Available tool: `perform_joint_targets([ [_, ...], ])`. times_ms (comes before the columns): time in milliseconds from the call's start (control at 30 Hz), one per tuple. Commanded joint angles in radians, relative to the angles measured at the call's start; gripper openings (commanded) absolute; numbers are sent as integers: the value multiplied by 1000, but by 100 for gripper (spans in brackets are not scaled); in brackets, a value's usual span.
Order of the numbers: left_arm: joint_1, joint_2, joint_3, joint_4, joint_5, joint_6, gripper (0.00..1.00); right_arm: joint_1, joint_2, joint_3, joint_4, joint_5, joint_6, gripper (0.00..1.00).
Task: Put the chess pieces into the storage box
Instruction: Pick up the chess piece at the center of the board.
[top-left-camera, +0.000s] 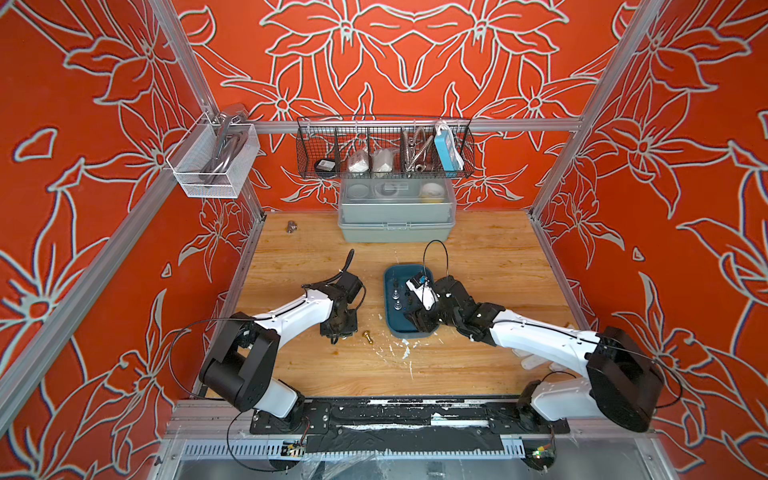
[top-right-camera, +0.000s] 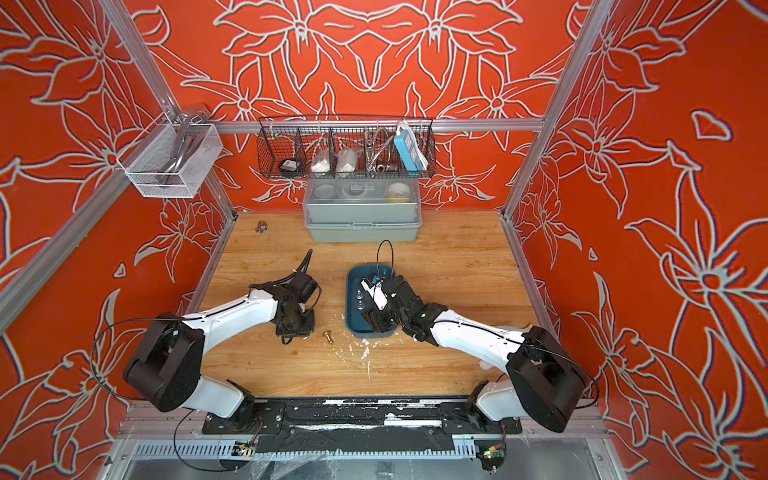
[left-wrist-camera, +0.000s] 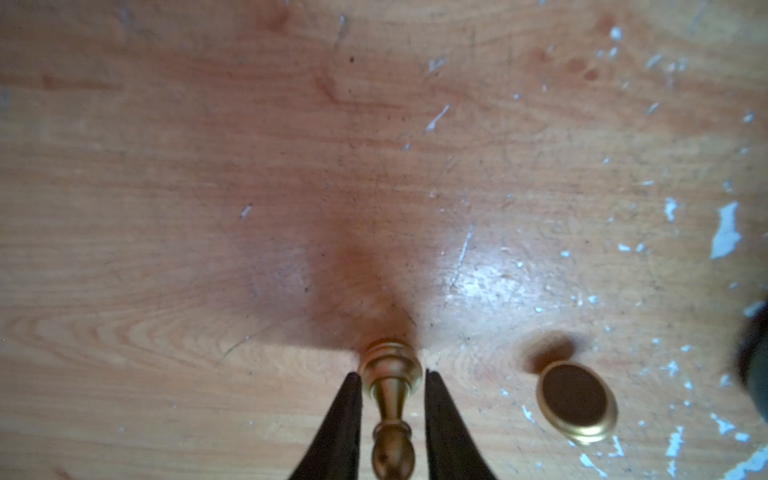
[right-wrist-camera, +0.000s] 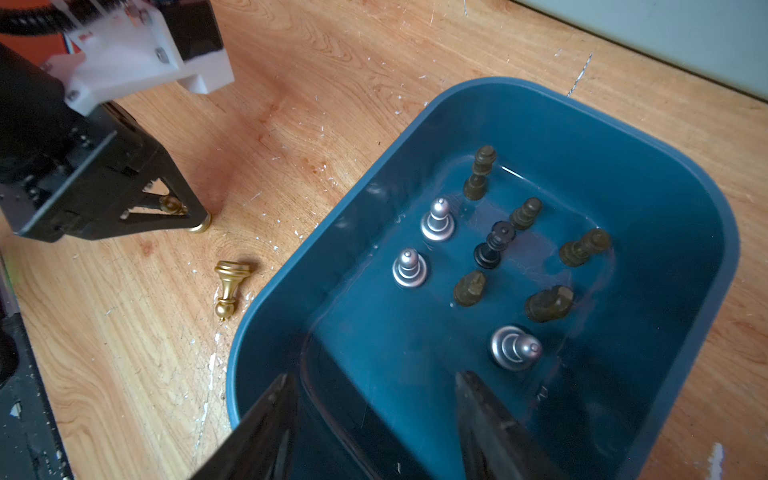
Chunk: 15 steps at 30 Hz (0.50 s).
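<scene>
Left gripper (left-wrist-camera: 391, 373) straddles an upright gold chess piece (left-wrist-camera: 390, 363) (pinching or not, I cannot tell); right gripper (right-wrist-camera: 374, 375) hangs open, empty, over the storage box (right-wrist-camera: 582, 133).

both top views are bright and evenly lit, stretched wide toward the edges. the left wrist view is soft: the gold piece (left-wrist-camera: 390, 374) between the left gripper (left-wrist-camera: 392, 376) tips blurs, shadow pools ahead of them, and glare whitens the table (left-wrist-camera: 486, 286) beside them. the right gripper (right-wrist-camera: 374, 376) tips are out of focus.
</scene>
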Motion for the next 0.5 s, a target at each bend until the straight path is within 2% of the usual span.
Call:
perform_joint_targets([
  [0,-9,7,20,-29,-18,2,23,4,12,34,-10,-1,6,64],
  [267,-17,18,20,-29,-14,-1,20,4,15,35,-14,7,6,64],
  [467,-29,8,11,-39,-20,-15,23,5,19,37,-13,9,8,64],
])
